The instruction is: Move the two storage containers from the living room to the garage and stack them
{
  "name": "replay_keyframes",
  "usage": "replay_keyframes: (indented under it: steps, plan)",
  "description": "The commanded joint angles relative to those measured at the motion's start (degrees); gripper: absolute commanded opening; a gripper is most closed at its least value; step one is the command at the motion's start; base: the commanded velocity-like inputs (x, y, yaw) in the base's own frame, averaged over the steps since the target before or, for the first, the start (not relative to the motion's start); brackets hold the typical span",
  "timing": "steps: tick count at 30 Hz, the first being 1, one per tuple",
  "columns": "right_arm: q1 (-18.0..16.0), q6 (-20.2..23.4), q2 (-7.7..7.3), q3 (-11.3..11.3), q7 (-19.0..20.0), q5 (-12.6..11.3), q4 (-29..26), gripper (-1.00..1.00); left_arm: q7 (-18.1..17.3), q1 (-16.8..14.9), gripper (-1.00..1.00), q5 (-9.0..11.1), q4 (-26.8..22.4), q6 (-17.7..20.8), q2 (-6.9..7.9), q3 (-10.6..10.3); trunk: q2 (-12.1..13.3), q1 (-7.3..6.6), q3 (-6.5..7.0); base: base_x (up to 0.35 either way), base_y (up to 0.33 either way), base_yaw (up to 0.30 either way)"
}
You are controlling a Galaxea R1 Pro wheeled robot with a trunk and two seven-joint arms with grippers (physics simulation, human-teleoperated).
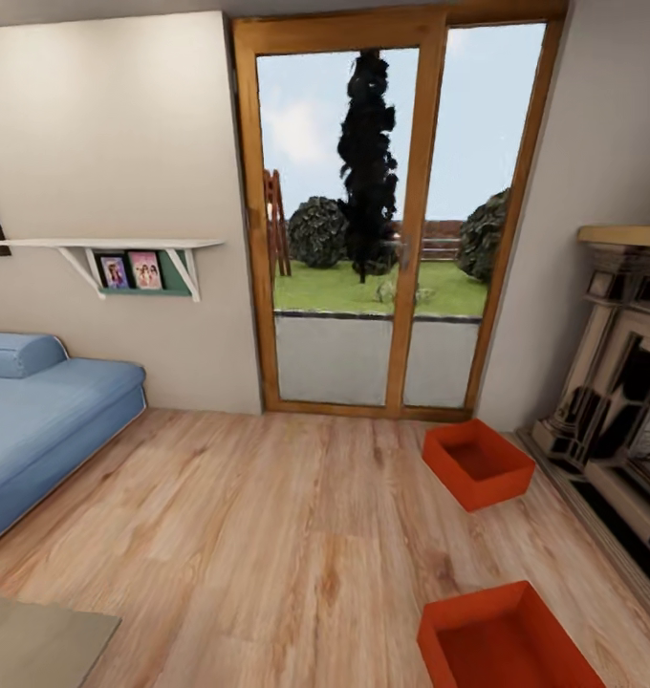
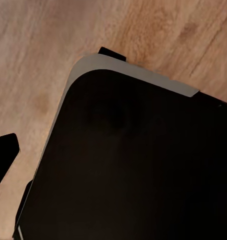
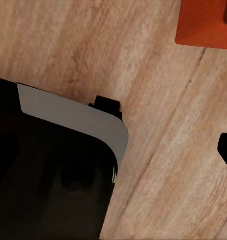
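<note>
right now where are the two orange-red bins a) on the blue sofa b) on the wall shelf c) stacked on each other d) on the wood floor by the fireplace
d: both bins, the far one and the near one, sit apart on the wood floor beside the fireplace.

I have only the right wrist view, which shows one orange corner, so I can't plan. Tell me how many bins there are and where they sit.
Observer: Two, both on the wood floor. The near bin is at the head view's lower right, cut by the bottom edge.
Operator: Place the other one.
Observer: The far bin sits further ahead, just before the glass door and beside the fireplace.
Operator: Report what's in them.
Observer: Both look empty. They stand upright, well apart from each other.
</note>
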Motion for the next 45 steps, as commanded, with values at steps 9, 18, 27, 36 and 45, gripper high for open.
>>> replay_keyframes:
  steps: [9,18,27,36,45]
  plan:
    - [-0.1,-0.3,-0.19,0.4,0.4,-0.6,0.2,1.00,0.0,0.0,1.00,0.4,0.0,-0.1,0.04,0.0,0.0,0.03,-0.05,0.256,0.220,-0.290]
    - [-0.1,-0.3,-0.17,0.4,0.4,-0.6,0.2,1.00,0.0,0.0,1.00,0.4,0.0,-0.1,0.06,0.1,0.0,0.03,-0.05,0.285,0.120,-0.290]
    - [-0.1,-0.3,-0.17,0.4,0.4,-0.6,0.2,1.00,0.0,0.0,1.00,0.5,-0.2,-0.2,0.06,0.2,0.0,0.03,-0.05,0.080,0.010,-0.290]
    - [-0.1,-0.3,-0.16,0.4,0.4,-0.6,0.2,1.00,0.1,0.0,1.00,0.6,-0.2,-0.2,0.06,0.2,0.0,0.03,-0.05,0.002,0.000,-0.290]
    - [-0.1,-0.3,-0.12,0.4,0.4,-0.6,0.2,1.00,0.1,0.0,1.00,0.6,-0.2,-0.2,0.06,0.3,0.0,0.03,-0.05,0.000,0.000,-0.290]
